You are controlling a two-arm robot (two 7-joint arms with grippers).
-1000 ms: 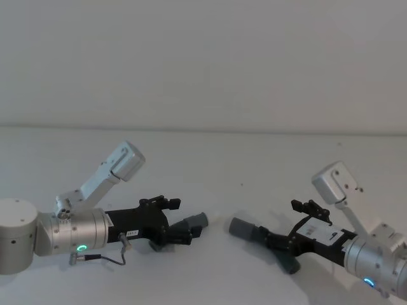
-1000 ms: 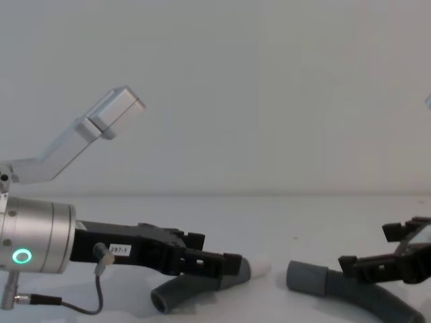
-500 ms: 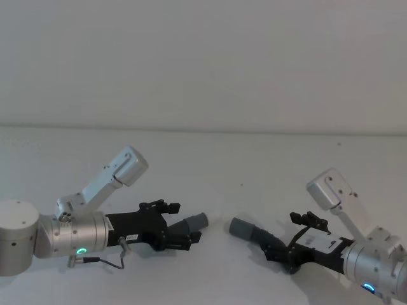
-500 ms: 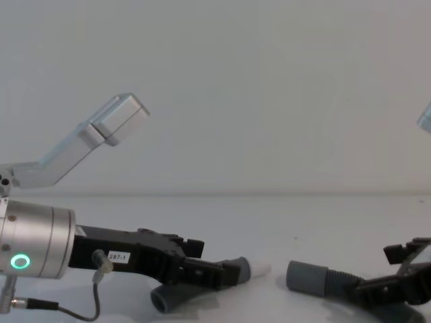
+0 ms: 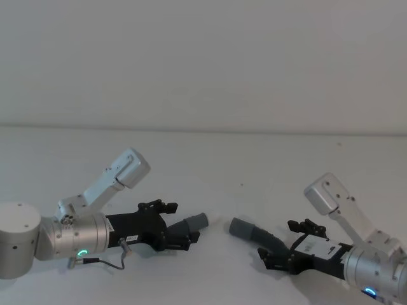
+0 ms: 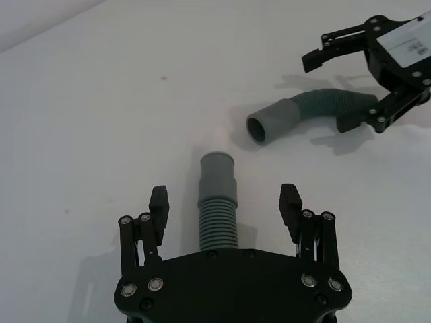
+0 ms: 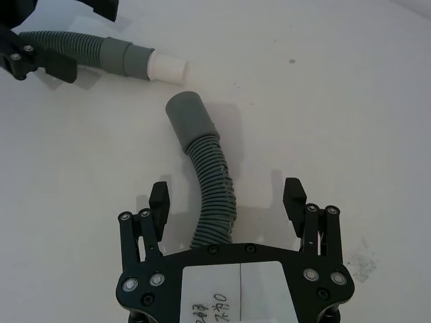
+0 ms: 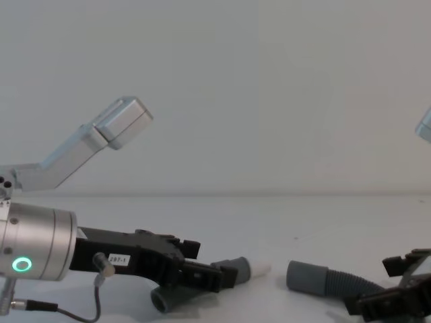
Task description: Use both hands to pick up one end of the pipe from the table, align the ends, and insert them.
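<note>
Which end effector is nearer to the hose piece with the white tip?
Left. The left end effector straddles the white-tipped hose piece, fingers open; the right end effector straddles the other hose piece, farther off.

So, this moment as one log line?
left gripper jaws open, straddling white-tipped hose | right gripper jaws open, straddling socket hose | not joined

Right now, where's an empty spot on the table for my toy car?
Up front it's crowded: the left gripper straddles one hose, the right gripper the other hose, both open. Behind them, the table is bare right back to the wall.
</note>
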